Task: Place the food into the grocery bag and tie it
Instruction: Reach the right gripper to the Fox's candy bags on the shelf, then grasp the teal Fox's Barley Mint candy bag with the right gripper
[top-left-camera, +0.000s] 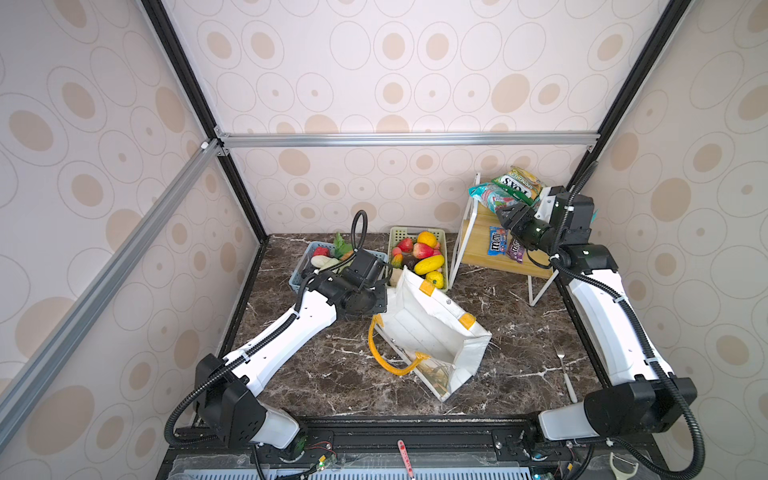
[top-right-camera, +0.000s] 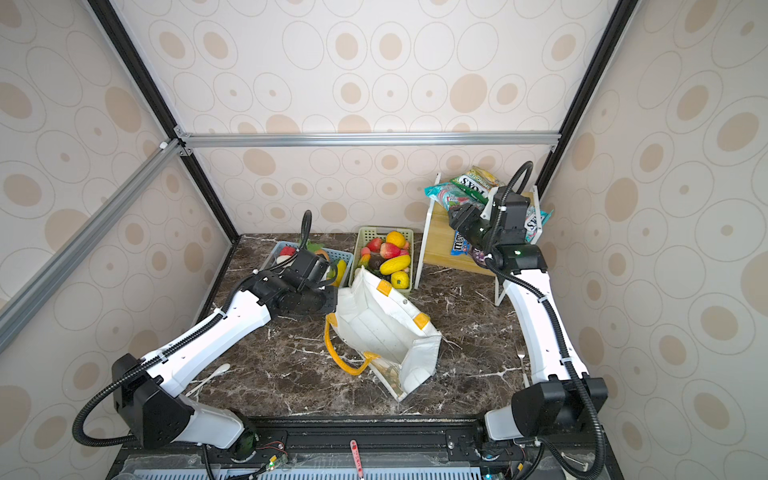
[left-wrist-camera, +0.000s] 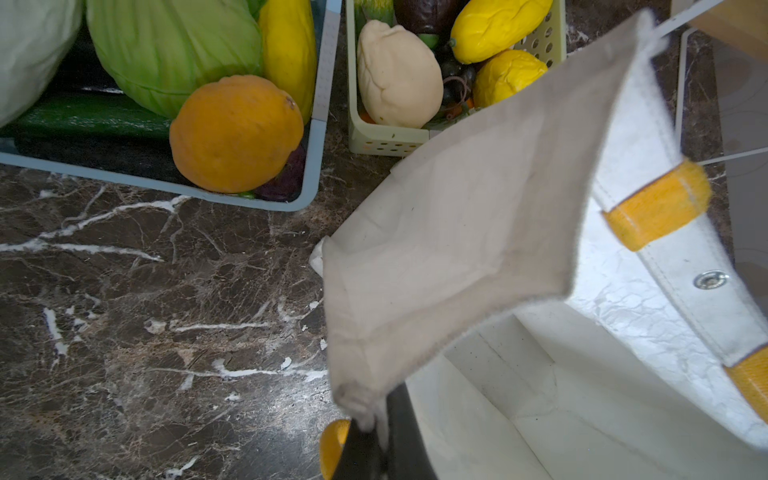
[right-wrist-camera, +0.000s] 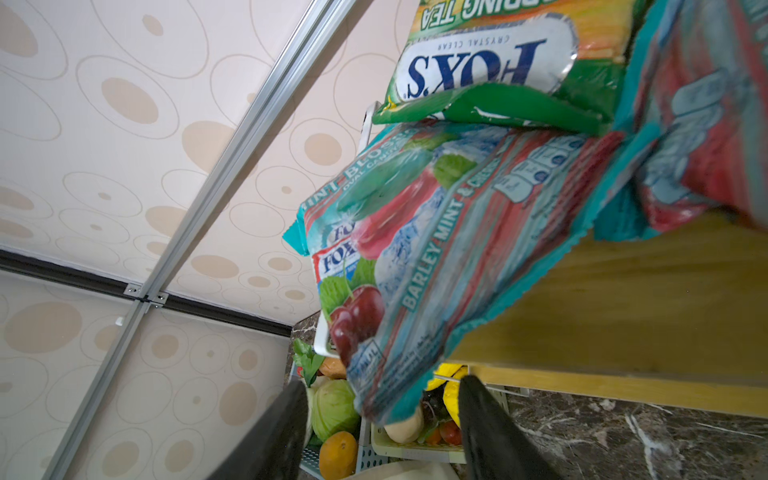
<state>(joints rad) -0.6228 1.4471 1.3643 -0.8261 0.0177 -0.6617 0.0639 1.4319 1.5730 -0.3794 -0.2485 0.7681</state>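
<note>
left gripper (left-wrist-camera: 371, 441) is clamped on the rim of the grocery bag (left-wrist-camera: 457, 232); right gripper (right-wrist-camera: 384, 399), jaws apart, straddles a corner of the teal candy packet (right-wrist-camera: 436, 257).

Matt crinkled bag (top-left-camera: 428, 328), glossy marble tabletop (top-left-camera: 316, 374)

Left arm (top-left-camera: 286, 332) reaching forward low, left fingers (left-wrist-camera: 405, 449) pinched together; right arm (top-left-camera: 606, 316) raised, right fingers (right-wrist-camera: 494, 428) parted.

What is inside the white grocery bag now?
Only bare white lining shows inside the grocery bag; no food in sight. The raised side flap covers part of the floor in the left wrist view.
</note>
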